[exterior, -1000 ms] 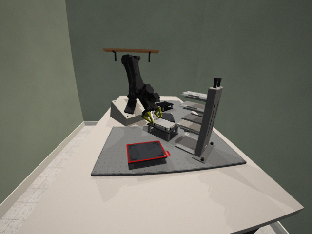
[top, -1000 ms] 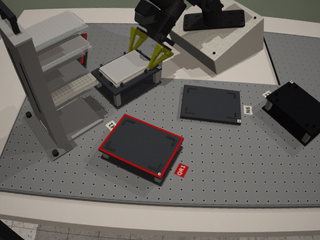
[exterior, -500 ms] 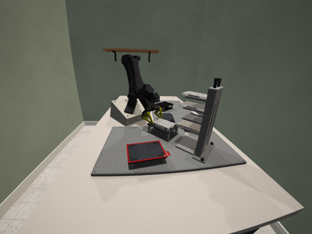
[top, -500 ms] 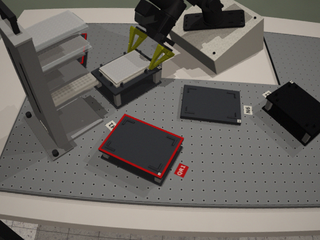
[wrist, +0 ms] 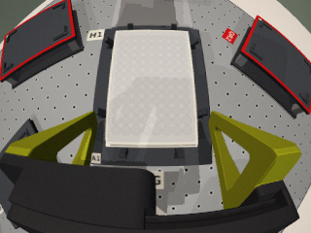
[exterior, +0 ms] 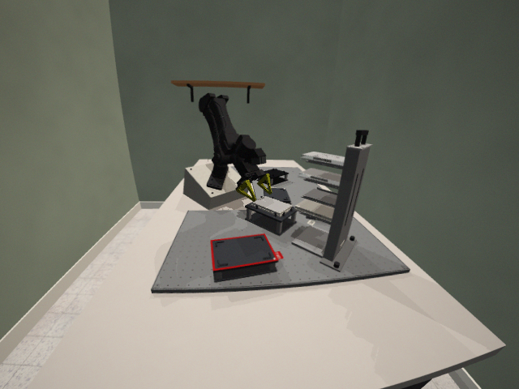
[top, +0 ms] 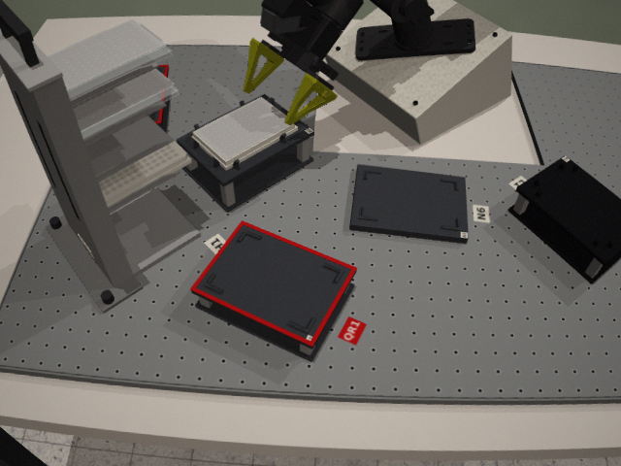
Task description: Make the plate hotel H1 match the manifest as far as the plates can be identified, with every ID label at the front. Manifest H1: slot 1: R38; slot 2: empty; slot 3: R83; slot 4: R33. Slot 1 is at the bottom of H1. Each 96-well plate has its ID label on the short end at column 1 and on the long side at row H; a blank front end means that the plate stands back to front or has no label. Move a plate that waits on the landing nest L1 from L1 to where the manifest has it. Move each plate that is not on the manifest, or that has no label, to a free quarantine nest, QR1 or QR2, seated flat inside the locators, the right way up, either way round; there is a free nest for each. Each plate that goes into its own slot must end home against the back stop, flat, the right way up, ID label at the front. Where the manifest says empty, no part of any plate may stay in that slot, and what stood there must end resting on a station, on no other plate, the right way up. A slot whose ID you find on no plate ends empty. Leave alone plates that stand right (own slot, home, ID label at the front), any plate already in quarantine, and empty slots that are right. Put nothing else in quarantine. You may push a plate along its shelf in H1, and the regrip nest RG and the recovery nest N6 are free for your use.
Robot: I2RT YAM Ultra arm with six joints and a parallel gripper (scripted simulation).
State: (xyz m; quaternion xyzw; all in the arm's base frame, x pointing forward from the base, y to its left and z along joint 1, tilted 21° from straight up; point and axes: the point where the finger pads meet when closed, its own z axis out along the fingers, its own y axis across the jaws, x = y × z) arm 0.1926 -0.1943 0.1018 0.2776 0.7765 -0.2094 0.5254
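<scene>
The claw (wrist: 155, 139) is spread wide and grasps nothing. The plate (wrist: 152, 93) lies flat on a raised stand (wrist: 204, 84) just ahead of and below the fingertips, its long axis running straight away from the claw towards the rack (top: 60, 165).

Breadboard (top: 431, 320): matt grey metal, drilled with a grid of holes. Plate (top: 243, 131): pale, translucent-looking plastic, finely dimpled. Nest QR1 (top: 271, 281): matt charcoal top, red rim. Gripper (top: 283, 90): olive, plastic-looking fingers. Wall shelf (exterior: 217, 83): brown wood. Arm pedestal (top: 451, 100): rough-looking, mottled grey.
</scene>
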